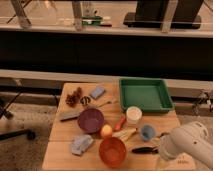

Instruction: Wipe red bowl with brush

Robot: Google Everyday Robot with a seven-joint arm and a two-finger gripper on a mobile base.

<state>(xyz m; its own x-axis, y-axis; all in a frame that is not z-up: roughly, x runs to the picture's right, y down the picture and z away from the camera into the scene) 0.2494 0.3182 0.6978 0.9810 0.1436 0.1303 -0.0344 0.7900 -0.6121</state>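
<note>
Camera view: the red bowl (112, 151) sits mouth up at the bench's (62, 134) front edge, easy to reach for wiping. The brush (145, 149) lies flat just right of the red bowl. My gripper (163, 148) hangs further right, beside the brush, and I cannot tell whether it is open or closed. 1 purple bowl (90, 120) crowds behind-left of the red bowl, so I judge the right side the freest approach.

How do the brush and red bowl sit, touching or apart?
Apart. The camera view shows bare table between brush and red bowl. The gripper is hidden behind the arm, lower right.
</note>
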